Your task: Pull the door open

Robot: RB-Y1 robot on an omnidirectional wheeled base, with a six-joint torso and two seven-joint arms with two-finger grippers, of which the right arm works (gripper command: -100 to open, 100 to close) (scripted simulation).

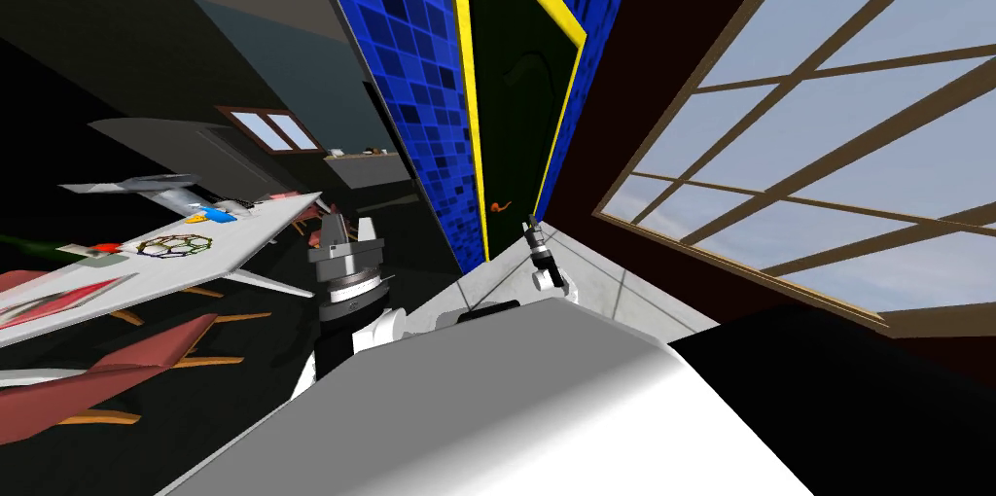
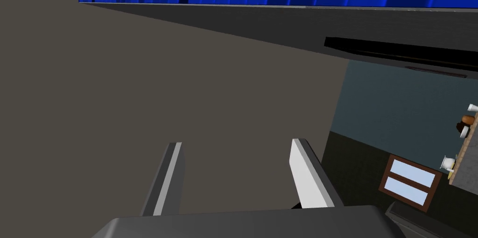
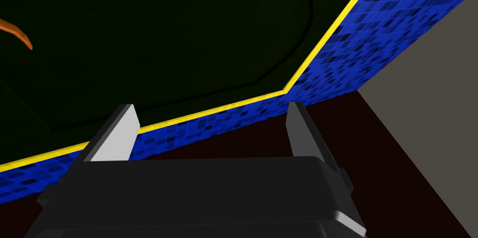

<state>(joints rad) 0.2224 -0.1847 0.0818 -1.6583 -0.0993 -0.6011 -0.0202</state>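
pointing at the dark green panelled door (image 3: 163, 30) from a short way off, the right gripper (image 3: 210, 128) has its blade fingers spread, released. in the head view the small orange curved handle (image 1: 500, 207) lies at ten o'clock from it. a yellow frame (image 3: 210, 111) and blue tiled wall (image 3: 354, 34) border the door, whose long axis runs toward twelve o'clock. the left gripper (image 2: 238, 174), also released, hangs at nine o'clock, near a white table (image 1: 253, 232). a brown-framed window (image 1: 827, 130) lies at three o'clock.

No legible text, number, brand or sign anywhere. Dark green panelled door (image 1: 515, 121) in a yellow frame: plain face. Flat coloured sheets (image 1: 175, 246) on the long white worktop (image 1: 265, 220): markings too small to read.
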